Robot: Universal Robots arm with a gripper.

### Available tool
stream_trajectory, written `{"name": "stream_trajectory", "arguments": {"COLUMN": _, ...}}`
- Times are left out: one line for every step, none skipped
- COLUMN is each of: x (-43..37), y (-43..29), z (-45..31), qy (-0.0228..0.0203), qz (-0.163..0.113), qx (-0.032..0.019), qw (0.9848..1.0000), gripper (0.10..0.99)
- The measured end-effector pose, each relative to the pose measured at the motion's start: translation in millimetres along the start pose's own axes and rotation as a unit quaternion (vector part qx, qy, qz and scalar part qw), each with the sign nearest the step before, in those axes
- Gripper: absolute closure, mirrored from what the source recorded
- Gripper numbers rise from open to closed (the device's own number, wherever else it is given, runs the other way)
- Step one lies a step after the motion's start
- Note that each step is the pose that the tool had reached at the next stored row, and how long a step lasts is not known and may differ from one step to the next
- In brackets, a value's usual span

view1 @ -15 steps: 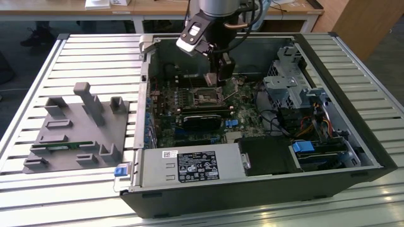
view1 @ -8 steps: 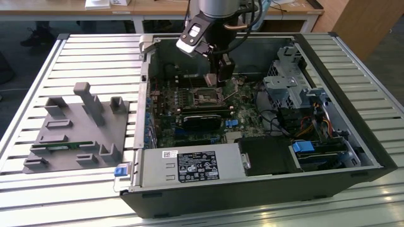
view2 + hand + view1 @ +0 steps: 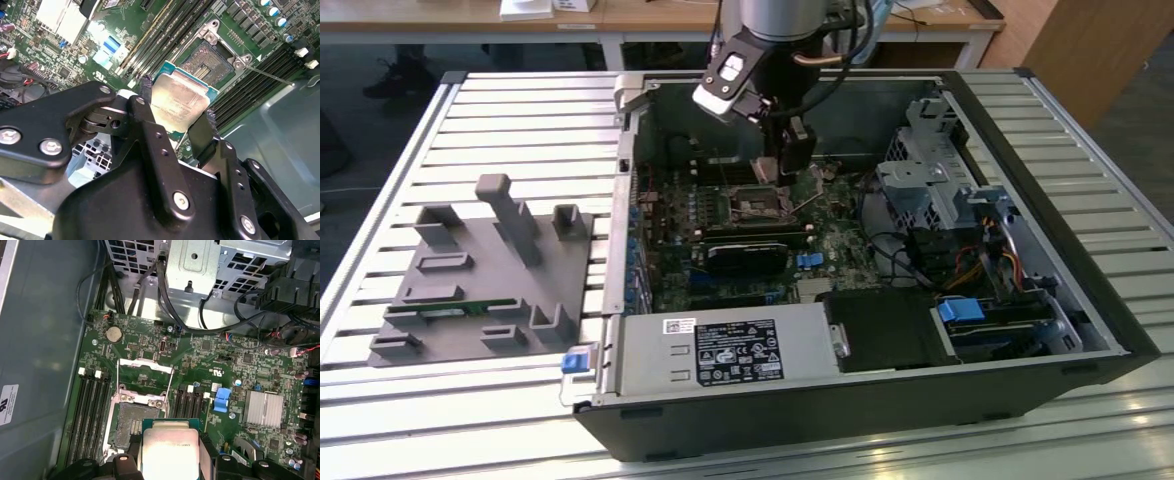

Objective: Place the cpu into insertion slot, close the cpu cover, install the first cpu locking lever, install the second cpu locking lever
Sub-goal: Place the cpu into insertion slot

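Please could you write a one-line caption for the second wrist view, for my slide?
The claw holds the cpu by two opposite edges, close to the uncovered insertion slot.

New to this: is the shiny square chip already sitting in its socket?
No, the gripper holds the cpu clear of the empty insertion slot in the second wrist view.

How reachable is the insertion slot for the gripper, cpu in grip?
Probably yes. The gripper holds the cpu close above the insertion slot, the cpu cover is swung open, and nothing visible lies across the bare slot.
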State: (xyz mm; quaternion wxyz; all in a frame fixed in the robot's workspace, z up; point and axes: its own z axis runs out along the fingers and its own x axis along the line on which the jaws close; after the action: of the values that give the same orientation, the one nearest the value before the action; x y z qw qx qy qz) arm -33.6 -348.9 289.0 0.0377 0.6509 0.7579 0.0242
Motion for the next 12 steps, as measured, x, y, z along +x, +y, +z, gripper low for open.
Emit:
{"name": "stream_trajectory", "arguments": {"x": 0.0, "y": 0.0, "z": 0.3, "qy": 0.0000, "qz": 0.000, "qx": 0.0000, "qw": 1.0000, "gripper": 0.549}}
{"name": "stream_trajectory", "arguments": {"x": 0.0, "y": -0.1, "z": 0.7, "qy": 0.0000, "qz": 0.000, "qx": 0.0000, "qw": 1.0000, "gripper": 0.549}}
{"name": "stream_trajectory", "arguments": {"x": 0.0, "y": -0.1, "z": 1.1, "qy": 0.0000, "qz": 0.000, "qx": 0.0000, "qw": 1.0000, "gripper": 0.549}}
{"name": "stream_trajectory", "arguments": {"x": 0.0, "y": -0.1, "z": 1.5, "qy": 0.0000, "qz": 0.000, "qx": 0.0000, "qw": 1.0000, "gripper": 0.549}}
{"name": "stream_trajectory", "arguments": {"x": 0.1, "y": -0.2, "z": 1.9, "qy": -0.0001, "qz": 0.000, "qx": 0.0000, "qw": 1.0000, "gripper": 0.549}}
{"name": "stream_trajectory", "arguments": {"x": 0.1, "y": -0.2, "z": 2.3, "qy": 0.0000, "qz": 0.000, "qx": 0.0000, "qw": 1.0000, "gripper": 0.549}}
{"name": "stream_trajectory", "arguments": {"x": 0.1, "y": -0.2, "z": 2.6, "qy": -0.0001, "qz": 0.000, "qx": 0.0000, "qw": 1.0000, "gripper": 0.549}}
{"name": "stream_trajectory", "arguments": {"x": 0.1, "y": -0.3, "z": 2.9, "qy": -0.0001, "qz": 0.000, "qx": 0.0001, "qw": 1.0000, "gripper": 0.549}}
{"name": "stream_trajectory", "arguments": {"x": 0.1, "y": -0.3, "z": 3.3, "qy": 0.0000, "qz": 0.000, "qx": 0.0000, "qw": 1.0000, "gripper": 0.549}}
{"name": "stream_trajectory", "arguments": {"x": 0.1, "y": -0.3, "z": 3.6, "qy": 0.0000, "qz": 0.000, "qx": 0.0000, "qw": 1.0000, "gripper": 0.549}}
{"name": "stream_trajectory", "arguments": {"x": 0.1, "y": -0.3, "z": 3.9, "qy": 0.0000, "qz": 0.000, "qx": 0.0000, "qw": 1.0000, "gripper": 0.549}}
{"name": "stream_trajectory", "arguments": {"x": 0.1, "y": -0.4, "z": 4.3, "qy": 0.0000, "qz": 0.000, "qx": 0.0000, "qw": 1.0000, "gripper": 0.549}}
